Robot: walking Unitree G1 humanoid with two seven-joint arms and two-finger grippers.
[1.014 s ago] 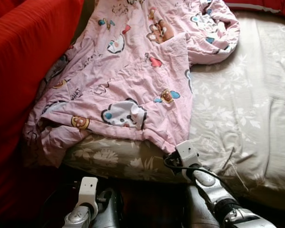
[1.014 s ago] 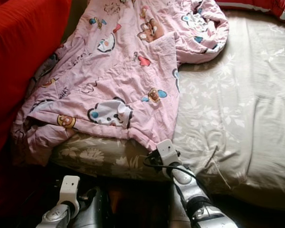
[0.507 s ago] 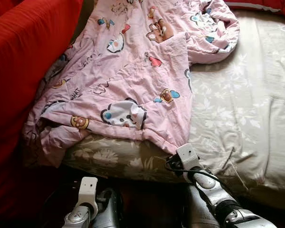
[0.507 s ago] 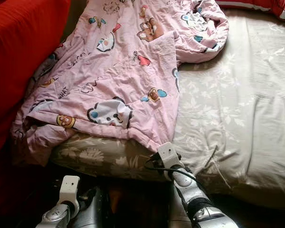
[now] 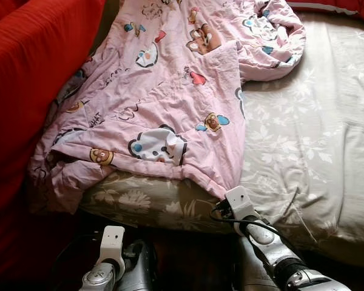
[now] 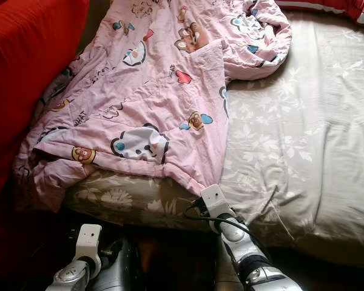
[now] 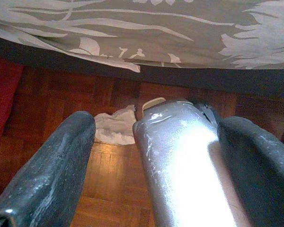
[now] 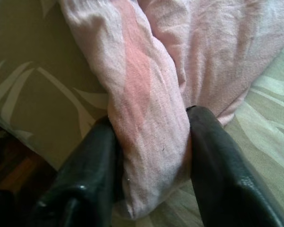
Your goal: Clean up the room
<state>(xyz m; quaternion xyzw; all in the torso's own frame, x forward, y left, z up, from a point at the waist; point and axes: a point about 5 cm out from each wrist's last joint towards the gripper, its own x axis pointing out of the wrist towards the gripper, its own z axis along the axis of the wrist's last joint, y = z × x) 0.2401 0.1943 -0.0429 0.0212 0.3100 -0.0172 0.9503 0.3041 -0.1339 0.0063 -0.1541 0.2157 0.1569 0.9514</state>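
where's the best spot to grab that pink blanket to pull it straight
Grip the pink blanket at its near corner, where it bunches into a narrow fold at the bed edge. Come from the foot of the bed, fingers either side of the fold. The right gripper is already shut on it there, probably a sound hold for pulling.

- Pink quilt (image 5: 170,103): soft matt cloth, finely woven, crumpled.
- Bed sheet (image 5: 309,133): smooth matt olive cloth with a pale leaf print.
- Floor (image 7: 113,189): glossy wood parquet.
- Right gripper (image 8: 151,161) fingers (image 8: 222,175): matt black, faintly textured.
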